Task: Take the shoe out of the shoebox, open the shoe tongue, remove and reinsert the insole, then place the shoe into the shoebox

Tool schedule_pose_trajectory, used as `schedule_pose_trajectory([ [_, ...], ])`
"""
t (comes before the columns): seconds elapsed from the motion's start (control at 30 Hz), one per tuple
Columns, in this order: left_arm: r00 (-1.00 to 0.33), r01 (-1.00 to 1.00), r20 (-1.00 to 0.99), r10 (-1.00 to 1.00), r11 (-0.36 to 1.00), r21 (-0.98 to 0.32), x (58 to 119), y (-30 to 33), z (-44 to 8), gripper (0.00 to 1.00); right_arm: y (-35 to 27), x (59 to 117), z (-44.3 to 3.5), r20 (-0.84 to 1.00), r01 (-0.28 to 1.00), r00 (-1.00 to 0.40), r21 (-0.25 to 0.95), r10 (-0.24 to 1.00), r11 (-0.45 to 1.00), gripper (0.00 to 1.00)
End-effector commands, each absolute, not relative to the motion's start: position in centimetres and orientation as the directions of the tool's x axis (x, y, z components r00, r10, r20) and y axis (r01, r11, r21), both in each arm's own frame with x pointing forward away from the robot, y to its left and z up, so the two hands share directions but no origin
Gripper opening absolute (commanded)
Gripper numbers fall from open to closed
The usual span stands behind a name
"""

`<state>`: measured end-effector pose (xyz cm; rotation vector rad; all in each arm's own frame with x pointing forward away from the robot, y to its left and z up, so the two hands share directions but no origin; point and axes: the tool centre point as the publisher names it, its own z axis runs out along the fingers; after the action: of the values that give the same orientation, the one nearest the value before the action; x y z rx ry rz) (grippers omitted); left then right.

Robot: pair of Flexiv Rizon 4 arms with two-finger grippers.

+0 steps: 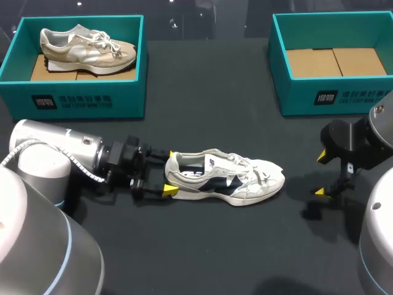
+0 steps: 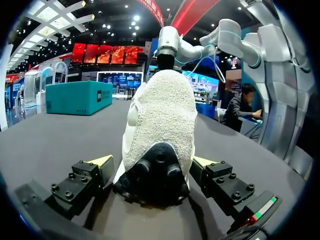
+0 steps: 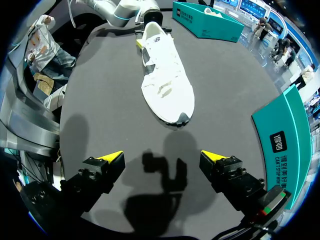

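While left hand (image 1: 166,172) straddles white shoe (image 1: 245,178) heel, fingers apart, right hand (image 1: 320,174) spread beyond toe; shoebox (image 1: 80,101) holds beige shoe (image 1: 86,48).

Bright overhead lighting, soft dark shadows across black table (image 1: 215,258)

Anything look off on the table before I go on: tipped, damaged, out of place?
Nothing stands out. The white and navy sneaker stands upright on its sole, heel between the left pincer's open fingers. The beige sneaker sits upright in the left shoebox; the right shoebox holds only cardboard. The right pincer hangs open, apart.
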<state>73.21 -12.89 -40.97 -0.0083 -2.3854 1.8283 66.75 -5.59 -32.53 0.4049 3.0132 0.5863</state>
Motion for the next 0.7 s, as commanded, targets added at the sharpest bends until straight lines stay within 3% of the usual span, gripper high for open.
schedule_pose_trajectory([
  [0.03, -0.992, -0.081, 0.102, 0.071, 0.256, -0.963, 73.0, -13.4, -41.2, 1.00, -5.6, 66.5, -32.5, 0.003, 0.246, -0.964, 0.374, 0.264, 0.894, 1.00],
  [0.7, -0.989, -0.047, 0.081, 0.127, 0.250, -0.967, 73.0, -14.9, -41.2, 1.00, -5.6, 66.5, -32.5, 0.003, 0.246, -0.964, 0.374, 0.264, 0.894, 1.00],
])
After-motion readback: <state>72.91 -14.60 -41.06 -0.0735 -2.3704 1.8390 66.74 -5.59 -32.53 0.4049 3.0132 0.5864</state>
